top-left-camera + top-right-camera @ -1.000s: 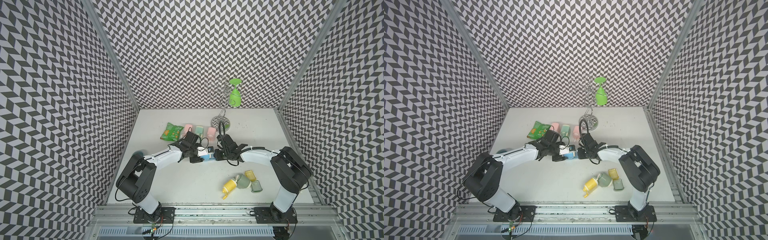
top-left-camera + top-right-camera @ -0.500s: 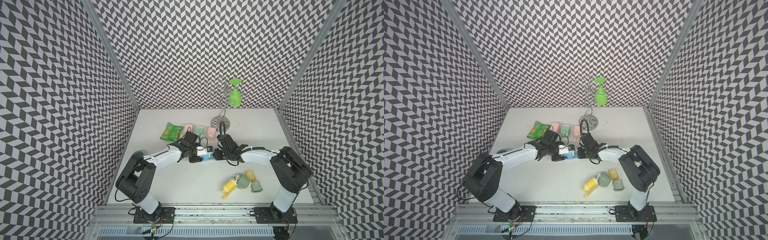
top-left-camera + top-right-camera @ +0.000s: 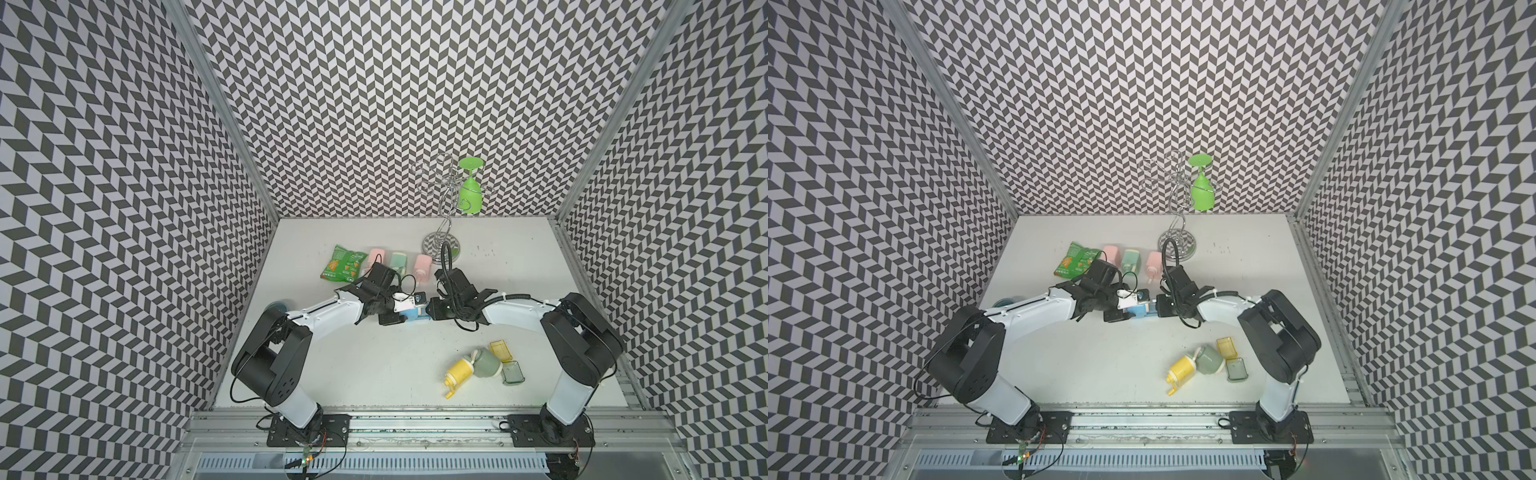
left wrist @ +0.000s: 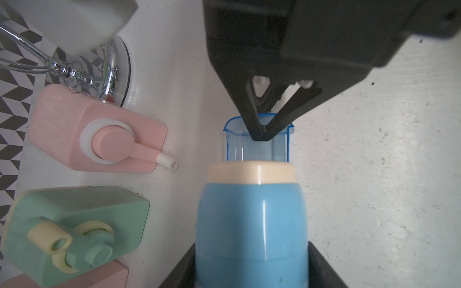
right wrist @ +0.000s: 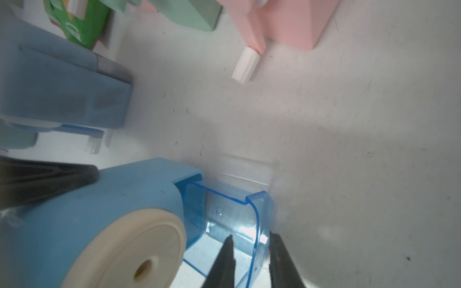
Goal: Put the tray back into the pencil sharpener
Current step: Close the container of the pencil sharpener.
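**Two tools, one tray partly home**

Near the middle of the surface (image 3: 374, 374), the left tool (image 3: 397, 311) is clamped on the blue pencil sharpener (image 4: 252, 224), bracing it. The clear blue tray (image 5: 232, 207) sits partly inside its slot, outer end sticking out. The right tool (image 5: 250, 239) stands narrow, fingertips (image 5: 228, 246) straddling the tray's end wall; whether they pinch it I cannot tell. Best to push straight along the slot, tray level, brace firm, until the wall sits flush.
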You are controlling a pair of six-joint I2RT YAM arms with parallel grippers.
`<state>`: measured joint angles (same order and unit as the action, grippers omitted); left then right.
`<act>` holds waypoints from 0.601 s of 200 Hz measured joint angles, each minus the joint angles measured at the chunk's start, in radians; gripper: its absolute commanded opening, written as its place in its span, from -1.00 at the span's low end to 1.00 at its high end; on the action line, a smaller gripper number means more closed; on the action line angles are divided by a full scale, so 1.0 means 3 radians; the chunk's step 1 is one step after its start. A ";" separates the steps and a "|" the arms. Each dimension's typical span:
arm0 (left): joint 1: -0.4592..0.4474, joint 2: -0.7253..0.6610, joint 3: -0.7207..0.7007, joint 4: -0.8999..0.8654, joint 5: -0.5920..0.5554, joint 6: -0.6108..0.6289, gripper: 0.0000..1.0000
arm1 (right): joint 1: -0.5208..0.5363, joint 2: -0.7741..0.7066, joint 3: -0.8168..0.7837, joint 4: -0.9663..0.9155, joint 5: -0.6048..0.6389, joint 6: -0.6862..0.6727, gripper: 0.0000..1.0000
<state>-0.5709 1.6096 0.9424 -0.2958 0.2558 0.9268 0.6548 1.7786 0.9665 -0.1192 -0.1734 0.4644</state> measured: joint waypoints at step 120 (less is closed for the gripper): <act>-0.0015 0.0001 -0.0006 0.0017 -0.0003 -0.0003 0.02 | -0.0011 0.0009 -0.0013 0.0033 0.0031 -0.0013 -0.75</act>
<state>-0.5755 1.6100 0.9405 -0.2909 0.2550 0.9260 0.6514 1.7813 0.9627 -0.1093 -0.1642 0.4606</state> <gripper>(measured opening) 0.614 0.143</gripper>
